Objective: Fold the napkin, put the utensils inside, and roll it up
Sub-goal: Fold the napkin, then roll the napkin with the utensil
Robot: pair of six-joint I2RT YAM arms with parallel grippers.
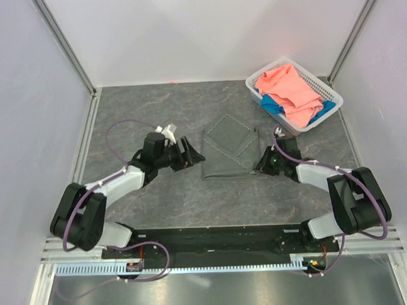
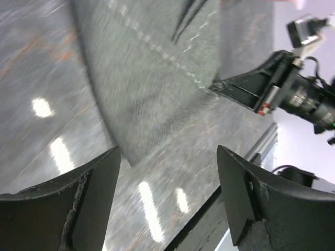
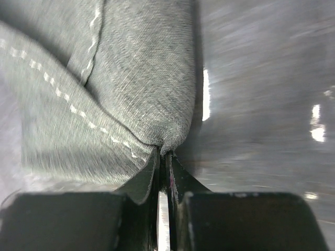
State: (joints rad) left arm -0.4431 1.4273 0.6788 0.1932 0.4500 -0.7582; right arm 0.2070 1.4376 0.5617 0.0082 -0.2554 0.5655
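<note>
Grey napkin [image 1: 228,149] on table [image 1: 142,108]; right end effector [image 1: 261,166] at near-right corner; left end effector [image 1: 190,157] beside left edge.

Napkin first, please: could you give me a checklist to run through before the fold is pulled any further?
1. Right hand shut on the napkin corner: ok; the cloth is pinched at the fingertips.
2. Left hand gripping the cloth: not ok; it is open, just short of the napkin's edge.
3. Napkin lying flat: not ok; layers overlap near the right hand.
4. Utensils in sight: not ok; none shows in any view.
5. Basket clear of the napkin: ok; it stands apart at the far right.
</note>
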